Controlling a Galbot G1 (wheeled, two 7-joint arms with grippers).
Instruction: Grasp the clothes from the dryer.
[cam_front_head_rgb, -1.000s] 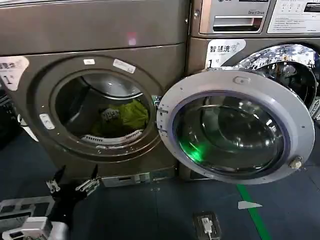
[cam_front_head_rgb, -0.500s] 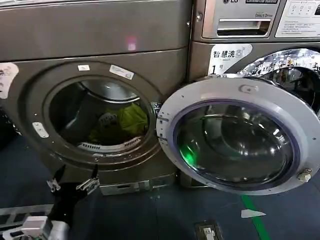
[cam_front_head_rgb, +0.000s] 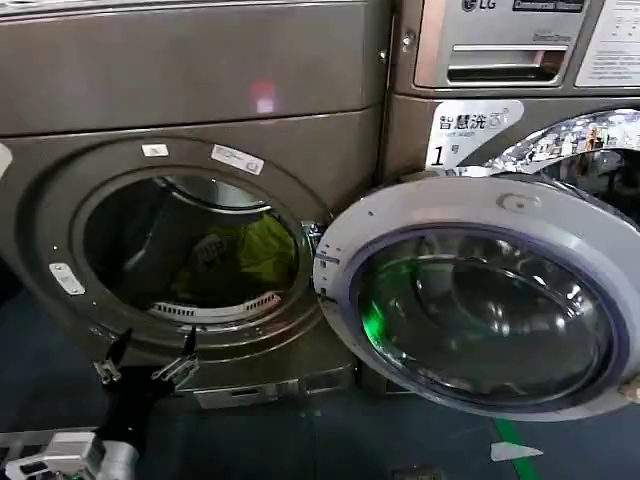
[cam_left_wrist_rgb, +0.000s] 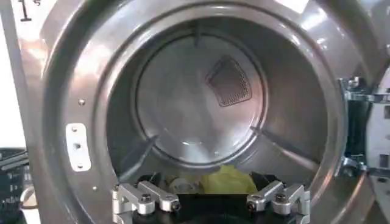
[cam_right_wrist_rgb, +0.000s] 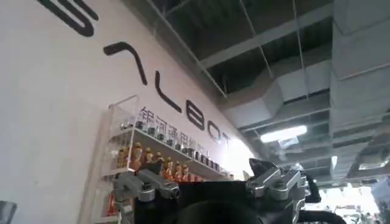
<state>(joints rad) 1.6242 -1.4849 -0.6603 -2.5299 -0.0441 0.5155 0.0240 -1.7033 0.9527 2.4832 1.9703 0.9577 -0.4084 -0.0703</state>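
**Lime garment waits low in the drum, left gripper spread before the porthole**

The clothes (cam_front_head_rgb: 245, 252) lie bunched at the bottom of the dryer (cam_front_head_rgb: 190, 80), towards the back of the drum and on the side nearer the door hinge, a yellow-green heap with a pale printed patch facing out. In the left wrist view the same heap (cam_left_wrist_rgb: 226, 181) sits on the drum floor just beyond the lip of the opening. It looks soft, light and limp, likely to drape and stretch rather than lift as one piece; a pinch on a raised fold at the top of the bunch seems the safest hold, since a graze on flat cloth would probably slip off the smooth metal.

The left gripper (cam_front_head_rgb: 146, 359) hangs outside the dryer, below the porthole rim and well short of the clothes, its fingers (cam_left_wrist_rgb: 143, 198) spread wide and empty. The garment lies ahead of and between them, deeper in.

The silver-rimmed glass door (cam_front_head_rgb: 480, 295) stands swung open beside the porthole, clear of the way in.

The right gripper (cam_right_wrist_rgb: 210, 185) is parked away from the dryer, pointing up towards a ceiling, fingers apart and holding nothing.
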